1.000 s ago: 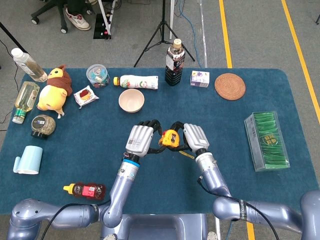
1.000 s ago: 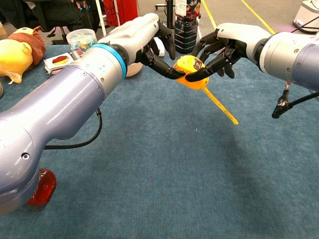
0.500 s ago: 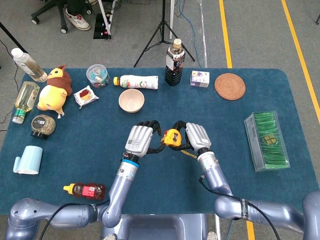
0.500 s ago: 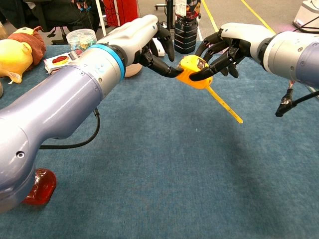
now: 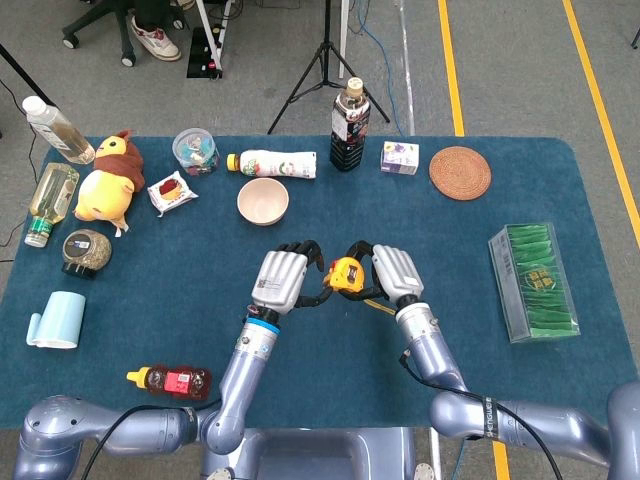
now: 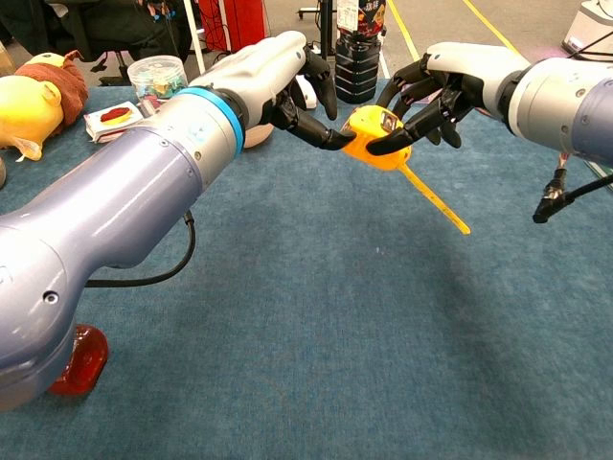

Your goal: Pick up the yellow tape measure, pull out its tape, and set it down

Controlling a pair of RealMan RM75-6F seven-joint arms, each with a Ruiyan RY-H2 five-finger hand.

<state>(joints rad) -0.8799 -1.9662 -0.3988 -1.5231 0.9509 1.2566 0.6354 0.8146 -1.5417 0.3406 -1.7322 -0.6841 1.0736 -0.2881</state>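
Observation:
The yellow tape measure (image 5: 346,274) (image 6: 375,134) hangs above the blue table (image 5: 470,330), between my two hands. My right hand (image 5: 395,275) (image 6: 460,77) grips its case from the right, fingers curled over the top and side. A short length of yellow tape (image 6: 436,199) sticks out stiffly, down and to the right of the case. My left hand (image 5: 280,280) (image 6: 278,72) is just left of the case with fingers apart. One of its fingertips (image 6: 335,142) touches the case's left edge, and the hand holds nothing.
A cream bowl (image 5: 263,201) stands just behind the hands. Further back are a lying white bottle (image 5: 275,163), a dark bottle (image 5: 348,125), a small box (image 5: 399,157) and a round coaster (image 5: 460,172). A green box (image 5: 533,282) lies right; a plush toy (image 5: 105,185) and blue cup (image 5: 58,320) left.
The right hand has barely shifted the tape measure to the right, still against a left fingertip. The left hand has stayed where it was.

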